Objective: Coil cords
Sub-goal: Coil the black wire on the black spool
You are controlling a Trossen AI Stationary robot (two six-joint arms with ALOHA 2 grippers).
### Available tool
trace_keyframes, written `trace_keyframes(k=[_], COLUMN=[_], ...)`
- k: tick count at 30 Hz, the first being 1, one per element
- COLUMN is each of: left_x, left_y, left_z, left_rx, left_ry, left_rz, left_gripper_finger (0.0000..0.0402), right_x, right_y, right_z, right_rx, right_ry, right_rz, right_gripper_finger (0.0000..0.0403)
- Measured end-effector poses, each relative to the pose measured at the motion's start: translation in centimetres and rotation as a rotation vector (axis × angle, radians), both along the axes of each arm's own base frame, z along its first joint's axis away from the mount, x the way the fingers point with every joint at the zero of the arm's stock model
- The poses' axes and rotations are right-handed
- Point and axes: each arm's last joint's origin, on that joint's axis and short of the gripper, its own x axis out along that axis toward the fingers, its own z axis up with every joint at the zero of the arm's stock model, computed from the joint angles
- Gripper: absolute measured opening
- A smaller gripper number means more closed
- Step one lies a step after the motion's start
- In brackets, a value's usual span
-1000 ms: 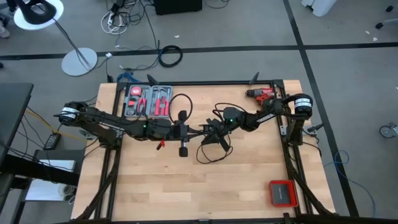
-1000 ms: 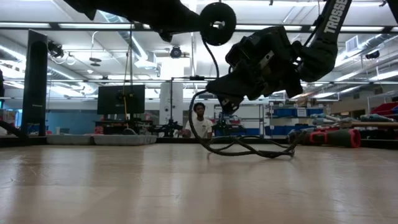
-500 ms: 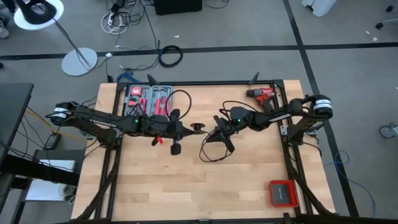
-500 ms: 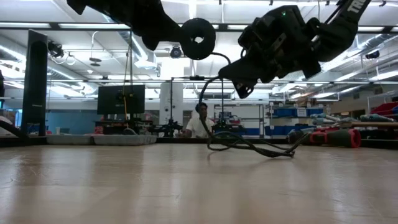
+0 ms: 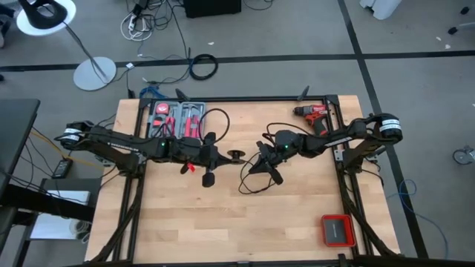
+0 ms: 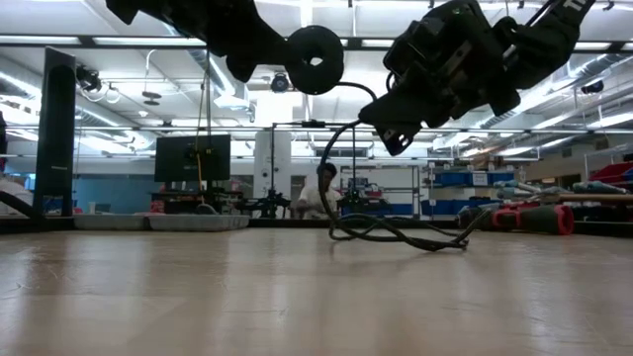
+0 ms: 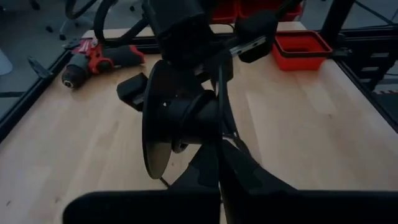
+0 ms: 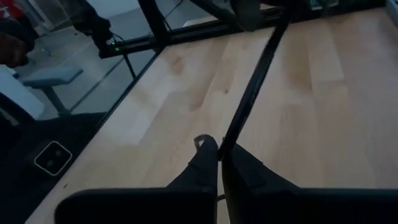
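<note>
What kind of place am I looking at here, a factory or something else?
Probably a robotics lab or workshop, not a factory. A wooden table in a black frame holds a red drill and a tool tray, and the low view shows open space with shelving and ceiling strip lights.

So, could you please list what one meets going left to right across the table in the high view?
Grey tool tray → left gripper → cord → right gripper → red drill → red box.

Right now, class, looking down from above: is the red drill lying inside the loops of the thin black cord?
No. The red drill lies at the table's far right edge, well apart from the thin black cord near the middle.
</note>
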Motion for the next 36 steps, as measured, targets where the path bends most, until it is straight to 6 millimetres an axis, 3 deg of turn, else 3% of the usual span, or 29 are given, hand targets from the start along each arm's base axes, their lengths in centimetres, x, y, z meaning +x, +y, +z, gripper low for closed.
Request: trace_keyframes(k=[8, 21, 36], left_x=[0.0, 0.5, 1.9], left_y=[0.0, 0.0, 0.4], left_z=[-0.6, -1.5, -2.9], left_rx=[-0.055, -0.205, -0.441], left_ry=[0.051, 0.093, 0.133], left_rz=[-0.003, -0.018, -0.111], left_gripper_finger=[0.0000, 0.0000, 0.0000], right_x=[-0.2, 1.1, 1.0], right_y=[-0.6, -0.7, -1.5], right_z=[1.9, 5.5, 6.1], right_rx=[-0.004, -0.150, -0.203], right_ry=[0.024, 0.137, 0.109], right_rz=[0.022, 0.153, 0.175], right_gripper_finger=[0.0020, 0.0008, 0.0009])
